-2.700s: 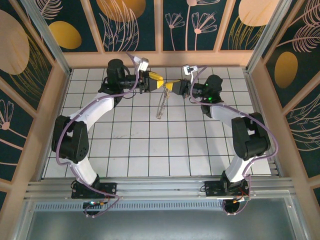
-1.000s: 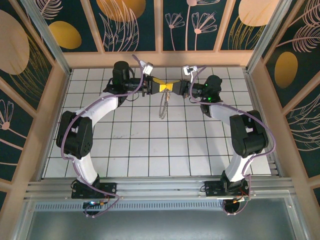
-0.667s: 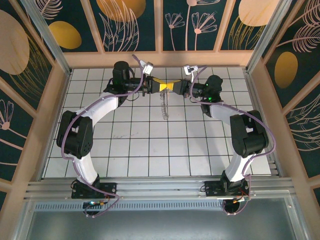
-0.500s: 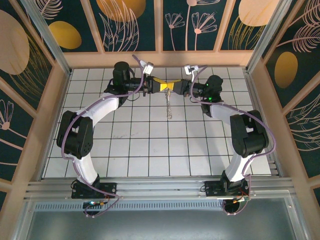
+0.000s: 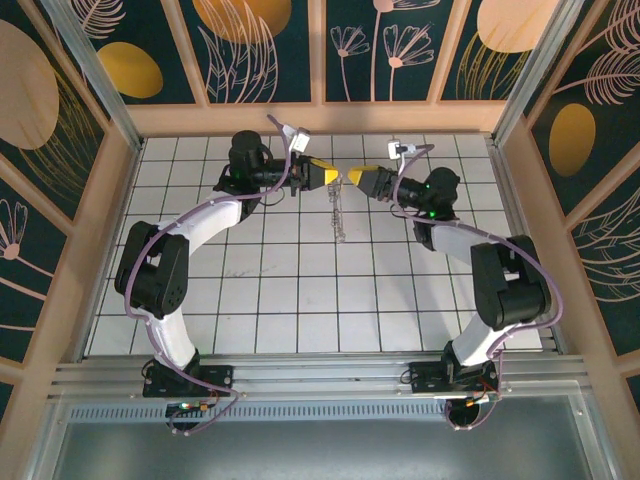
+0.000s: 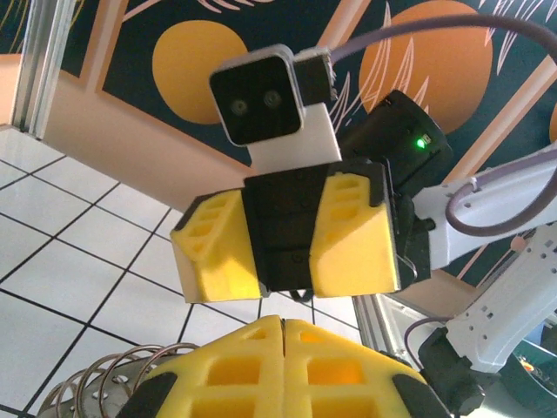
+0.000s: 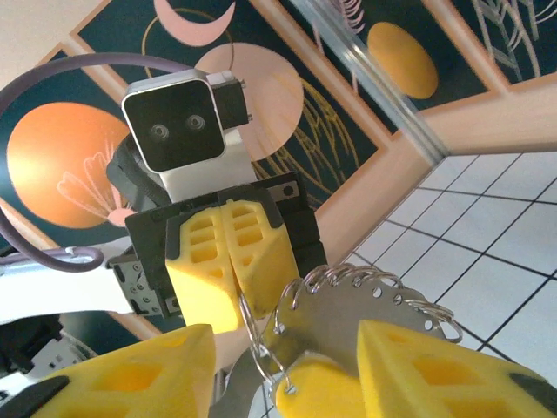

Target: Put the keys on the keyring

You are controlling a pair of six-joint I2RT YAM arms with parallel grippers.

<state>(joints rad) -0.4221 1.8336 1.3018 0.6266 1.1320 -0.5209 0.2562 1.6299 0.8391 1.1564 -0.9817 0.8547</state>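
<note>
The silvery keyring (image 5: pixel 340 215) hangs edge-on above the tiles at the back middle. My left gripper (image 5: pixel 326 178) is shut on its thin wire. In the right wrist view the left gripper (image 7: pixel 236 292) pinches that wire, and the keyring (image 7: pixel 383 305) shows wire loops along its rim. A small yellow-headed key (image 7: pixel 318 387) hangs low on the wire, which passes through a hole in its head. My right gripper (image 5: pixel 358 179) stands open a little to the right, facing the left one. In the left wrist view the left gripper (image 6: pixel 283 320) is shut and the right gripper (image 6: pixel 287 292) is open opposite it.
White tiled floor (image 5: pixel 300 290) with a wooden rim and patterned walls around it. The back wall (image 5: pixel 320 118) is close behind both grippers. An aluminium rail (image 5: pixel 320 380) runs along the near edge by the arm bases.
The right gripper opened and drew back to the right, off the keyring. The left gripper closed on the wire, and the ring swung to hang straight down from it.
</note>
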